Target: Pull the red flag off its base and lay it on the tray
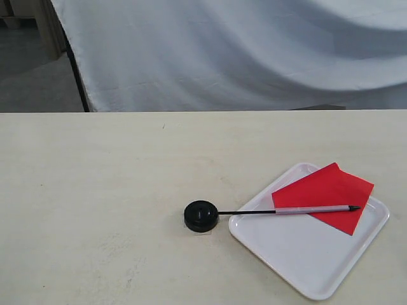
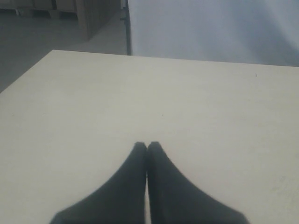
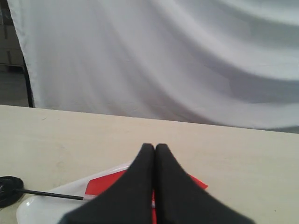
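The red flag (image 1: 327, 194) is lying flat on the white tray (image 1: 299, 267). Its red cloth is spread over the far corner of the tray, and one corner of the cloth reaches the rim. The thin black pole (image 1: 248, 212) sticks out over the tray's rim, and its end is touching or just beside the little black base (image 1: 201, 215). The base sits flat on the counter (image 1: 95, 190), close to the tray. The pole is not standing in the hole, so the job looks done or nearly done.

The left fingers (image 2: 131, 186) are pressed together with nothing between them, over a bare bit of counter. The right fingers (image 3: 140, 186) are also pressed together and hold nothing. They hang above the tray, and the red cloth shows under them. Neither arm shows in the outside view.

What could go wrong now? The pole is thin and round, and part of it hangs off the tray. A small bump could roll it or slide the flag off. If the right fingers dip down, they could poke the cloth and drag it over the rim. A knock to the base could push the pole end and swing the flag around. The tray is shiny and smooth, so it may not hold the flag well
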Robot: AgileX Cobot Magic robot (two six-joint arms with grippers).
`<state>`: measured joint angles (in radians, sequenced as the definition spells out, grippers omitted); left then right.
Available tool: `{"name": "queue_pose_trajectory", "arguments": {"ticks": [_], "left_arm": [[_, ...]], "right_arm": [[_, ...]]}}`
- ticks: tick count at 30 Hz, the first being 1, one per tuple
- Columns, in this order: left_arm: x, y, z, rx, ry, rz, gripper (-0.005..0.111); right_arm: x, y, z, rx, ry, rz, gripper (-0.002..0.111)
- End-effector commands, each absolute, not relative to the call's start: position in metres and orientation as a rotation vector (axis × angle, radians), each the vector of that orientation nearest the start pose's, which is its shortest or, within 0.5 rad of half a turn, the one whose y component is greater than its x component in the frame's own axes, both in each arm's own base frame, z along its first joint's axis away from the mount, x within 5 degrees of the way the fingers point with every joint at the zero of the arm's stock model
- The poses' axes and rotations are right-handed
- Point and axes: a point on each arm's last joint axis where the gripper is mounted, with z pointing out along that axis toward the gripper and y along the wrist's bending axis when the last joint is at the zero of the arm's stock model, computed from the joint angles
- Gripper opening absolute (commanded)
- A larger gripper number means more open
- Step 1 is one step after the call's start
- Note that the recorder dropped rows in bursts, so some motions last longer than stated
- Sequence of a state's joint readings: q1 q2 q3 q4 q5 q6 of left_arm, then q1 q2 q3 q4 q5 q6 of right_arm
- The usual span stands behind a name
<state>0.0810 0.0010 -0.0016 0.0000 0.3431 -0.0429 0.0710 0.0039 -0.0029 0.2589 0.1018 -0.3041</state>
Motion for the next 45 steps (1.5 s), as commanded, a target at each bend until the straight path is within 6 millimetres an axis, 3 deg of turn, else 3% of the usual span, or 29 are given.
{"name": "queue_pose_trajectory", "arguments": {"ticks": [1, 9, 45], "left_arm": [[0.0533, 0.0045, 0.1824, -0.114, 1.822, 0.029, 0.0], [0.0533, 0.0045, 0.1824, -0.114, 1.822, 0.029, 0.0], [0.0533, 0.0045, 0.1824, -0.114, 1.822, 0.029, 0.0]], "right_arm": [[0.0561, 0.0067, 0.203, -0.161, 1.587, 0.001, -0.001], [0.0557, 0.0083, 0.1996, -0.067, 1.633, 0.12, -0.001], [0.0556, 0.0085, 0.1984, -0.075, 1.646, 0.118, -0.001]]}}
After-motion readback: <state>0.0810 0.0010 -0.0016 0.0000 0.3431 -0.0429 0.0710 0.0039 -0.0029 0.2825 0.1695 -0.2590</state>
